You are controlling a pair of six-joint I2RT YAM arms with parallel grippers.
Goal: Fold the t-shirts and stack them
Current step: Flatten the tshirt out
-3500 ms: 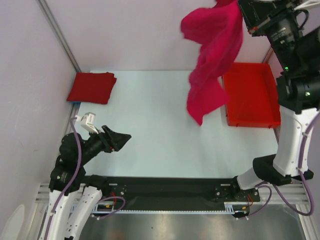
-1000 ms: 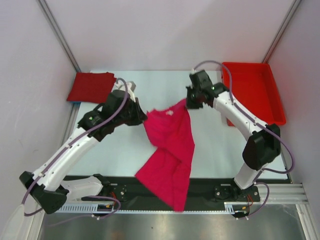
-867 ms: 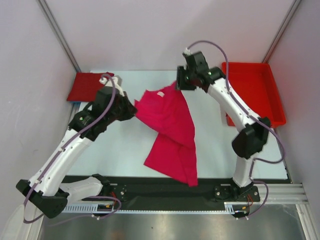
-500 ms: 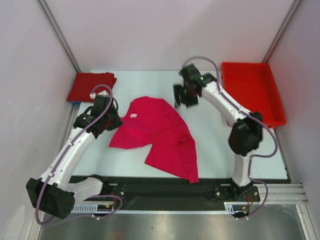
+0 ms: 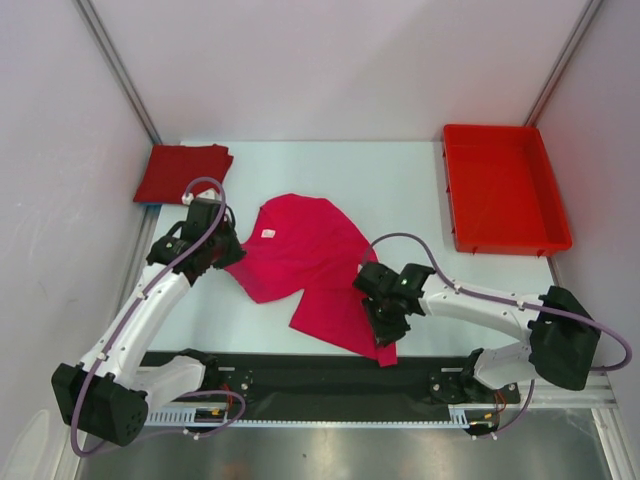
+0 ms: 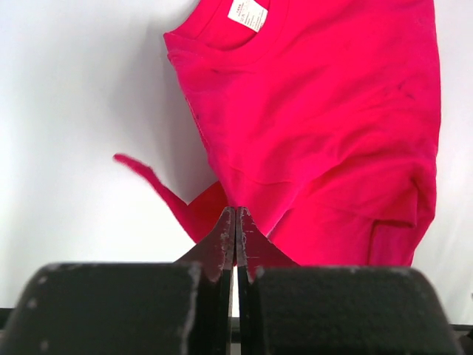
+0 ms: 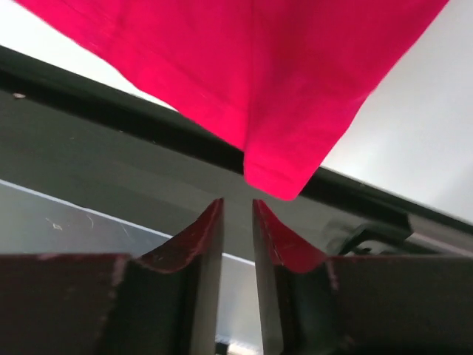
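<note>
We've got a bright red plastic tray (image 5: 505, 190) sitting at the far right of the pale bench (image 5: 400, 180), its long side running front to back. A black strip (image 5: 330, 372) runs along the bench's near edge. Plain pale walls (image 5: 300, 70) all round, with silvery posts (image 5: 115, 70) in the far corners.

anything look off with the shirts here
The pink t-shirt lies bunched and skewed on the table, its near corner spilling past the edge onto the black rail. The crimson t-shirt sits neatly folded far left.
</note>
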